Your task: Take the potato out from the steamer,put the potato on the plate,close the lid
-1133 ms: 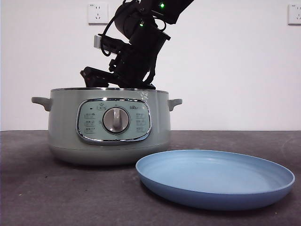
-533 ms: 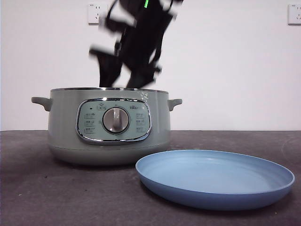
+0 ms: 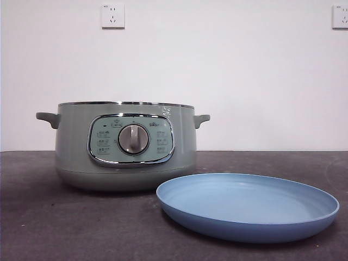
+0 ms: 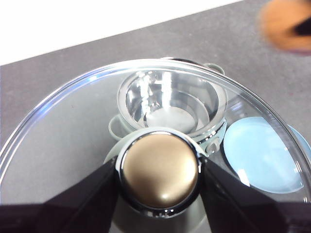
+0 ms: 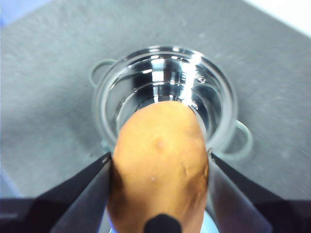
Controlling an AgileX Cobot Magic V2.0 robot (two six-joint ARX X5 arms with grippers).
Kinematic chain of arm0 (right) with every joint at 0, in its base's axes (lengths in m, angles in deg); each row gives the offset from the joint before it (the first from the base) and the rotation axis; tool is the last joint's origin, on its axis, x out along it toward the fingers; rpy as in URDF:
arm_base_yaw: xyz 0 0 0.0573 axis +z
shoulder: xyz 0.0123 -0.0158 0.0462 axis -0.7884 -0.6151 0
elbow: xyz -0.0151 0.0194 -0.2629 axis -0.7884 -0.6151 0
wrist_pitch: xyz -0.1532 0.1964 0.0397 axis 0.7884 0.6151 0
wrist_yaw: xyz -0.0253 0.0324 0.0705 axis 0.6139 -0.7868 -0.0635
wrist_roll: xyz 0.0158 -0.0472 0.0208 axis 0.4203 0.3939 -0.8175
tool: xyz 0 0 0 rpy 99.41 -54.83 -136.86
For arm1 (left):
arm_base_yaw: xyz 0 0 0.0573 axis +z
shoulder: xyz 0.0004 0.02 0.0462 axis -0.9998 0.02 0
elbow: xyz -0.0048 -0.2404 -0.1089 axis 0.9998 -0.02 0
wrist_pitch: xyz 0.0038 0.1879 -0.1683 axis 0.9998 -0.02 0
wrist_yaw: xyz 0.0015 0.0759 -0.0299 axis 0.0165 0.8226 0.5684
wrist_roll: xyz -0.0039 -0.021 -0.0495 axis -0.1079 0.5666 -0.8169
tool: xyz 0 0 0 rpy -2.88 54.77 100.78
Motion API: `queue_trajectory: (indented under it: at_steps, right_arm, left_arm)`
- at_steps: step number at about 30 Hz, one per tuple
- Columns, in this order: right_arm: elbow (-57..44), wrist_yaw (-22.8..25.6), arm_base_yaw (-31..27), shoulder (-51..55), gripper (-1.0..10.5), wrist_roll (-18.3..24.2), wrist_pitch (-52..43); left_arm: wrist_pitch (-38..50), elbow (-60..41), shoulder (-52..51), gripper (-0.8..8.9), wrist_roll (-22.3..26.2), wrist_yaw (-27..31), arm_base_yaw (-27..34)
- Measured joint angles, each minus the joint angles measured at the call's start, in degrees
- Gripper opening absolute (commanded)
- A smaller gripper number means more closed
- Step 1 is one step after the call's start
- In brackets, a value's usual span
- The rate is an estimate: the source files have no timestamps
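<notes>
The table [image 3: 54,217] carries the open steamer [image 3: 125,144] with the plate [image 3: 247,205] just beside it. High above, the left hand [image 4: 158,177] grips the lid [image 4: 73,141] by its knob; the right hand [image 5: 159,182] clamps the potato [image 5: 158,165].

Even bright light, glare on the steamer [image 5: 165,104] interior, blurred potato [image 4: 286,24].

steamer [image 3: 125,145]: pale sage-green body, chrome rim, silver dial, shiny silver inside
plate [image 3: 247,205]: plain light blue
potato [image 5: 158,167]: smooth orange-brown, faintly speckled
lid [image 4: 63,145]: clear glass, chrome rim; knob looked bronze-gold, possibly from the lighting
table [image 3: 32,217]: dark grey
wall [image 3: 244,70]: white
</notes>
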Motion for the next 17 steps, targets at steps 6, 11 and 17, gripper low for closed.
queue_trajectory:
  at_steps: [6, 11, 17]
  right_arm:
    - [-8.68, 3.04, 0.0, 10.51, -0.2, -0.9, 2.23]
    - [-19.93, 4.2, 0.0, 20.02, -0.2, -2.69, -1.29]
    - [-33.2, 4.44, 0.0, 28.57, -0.2, -4.96, -5.62]
  left_arm:
    - [0.52, 0.0, 0.0, -0.09, 0.02, -2.01, 0.0]
    - [0.57, 0.0, 0.0, -0.09, 0.02, -2.84, 0.0]
    - [0.59, 0.0, 0.0, -0.09, 0.02, -2.8, 0.0]
